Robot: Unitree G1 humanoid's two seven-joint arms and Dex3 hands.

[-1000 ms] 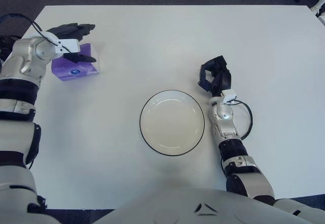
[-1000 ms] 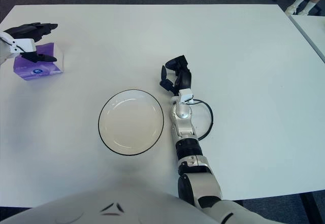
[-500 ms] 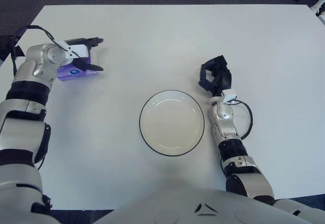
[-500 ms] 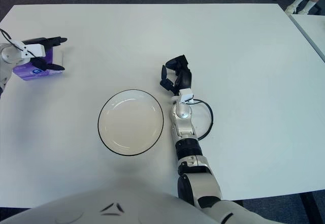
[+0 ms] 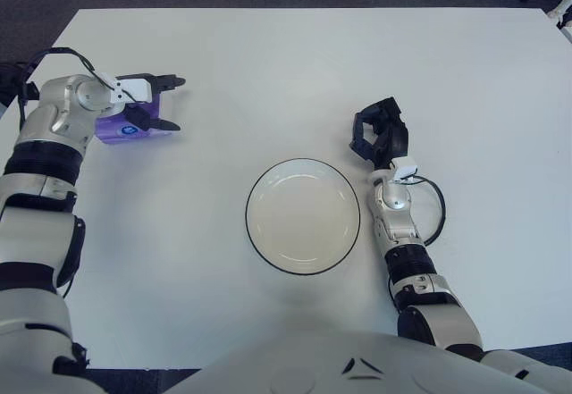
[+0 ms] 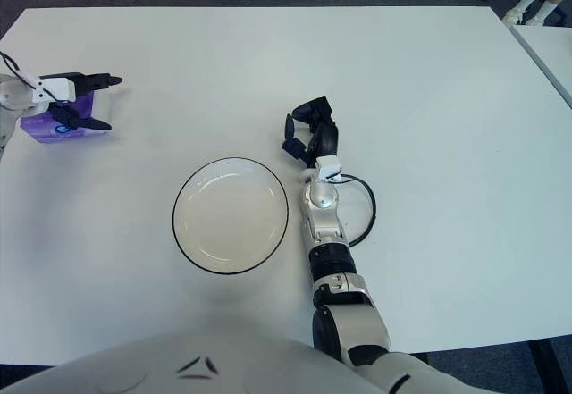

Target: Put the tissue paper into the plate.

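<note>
Where the left eye view catches the counter's (image 5: 268, 63) far left, the left hand (image 5: 147, 104) is open over the purple tissue pack (image 5: 125, 124), one finger over its top and another at its front edge. Well apart from it, the plate (image 5: 303, 216) sits mid-counter. Just beside its upper right, the right hand (image 5: 378, 135) shows fingers curled, holding nothing.

From the right eye view, the pack (image 6: 55, 126) lies at the left edge, under the open left hand (image 6: 79, 101); the plate (image 6: 231, 215) holds nothing.
</note>
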